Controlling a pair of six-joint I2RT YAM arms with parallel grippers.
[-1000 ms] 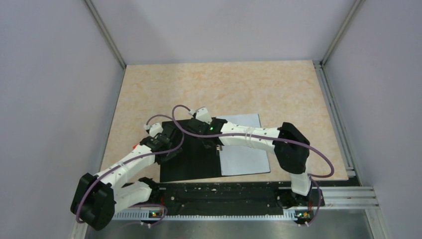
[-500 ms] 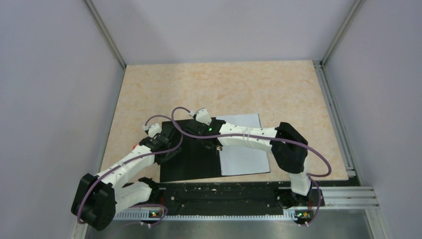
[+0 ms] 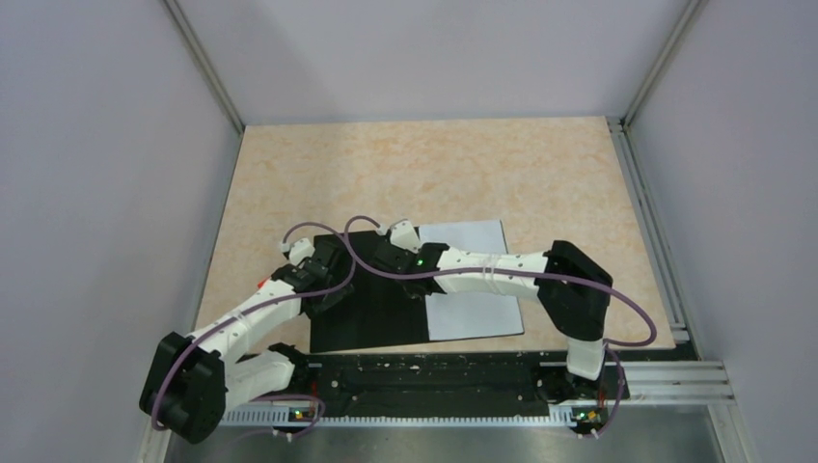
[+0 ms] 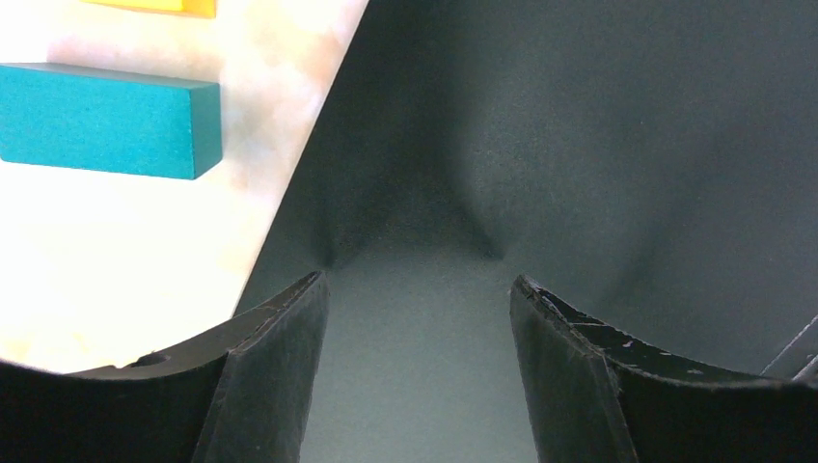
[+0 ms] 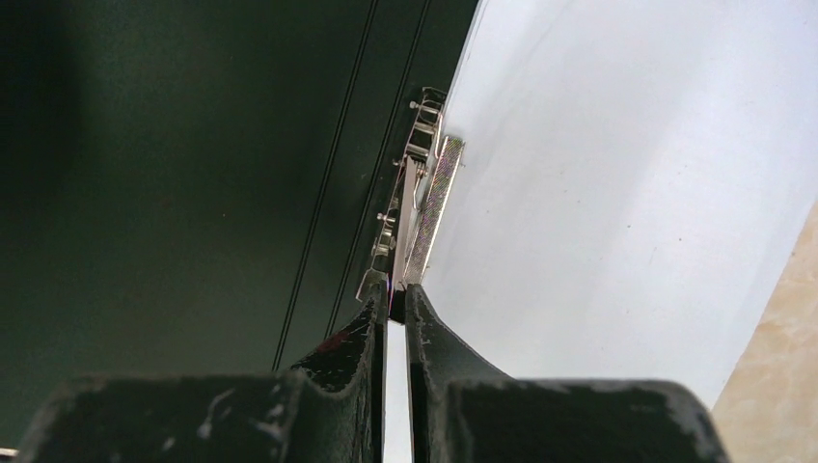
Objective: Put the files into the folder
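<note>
Beige marbled tabletop (image 3: pixel 434 164) carries the open flat folder (image 3: pixel 371 318), black inner faces up, near its front edge, with both arms partly covering it; plain white paper files (image 3: pixel 482 313) lie on its right half. Teal rectangular block (image 4: pixel 106 119) and yellow block (image 4: pixel 154 6) sit just left of the folder. Left claw (image 4: pixel 417 285) spread apart over the black left face, gripping nothing; right claw (image 5: pixel 395 299) clenched on the small metal spine clip (image 5: pixel 424 193).

Teal block (image 4: pixel 101 121) and yellow block (image 4: pixel 159 7) on the beige marbled tabletop (image 3: pixel 424 174) — close together, not touching
</note>
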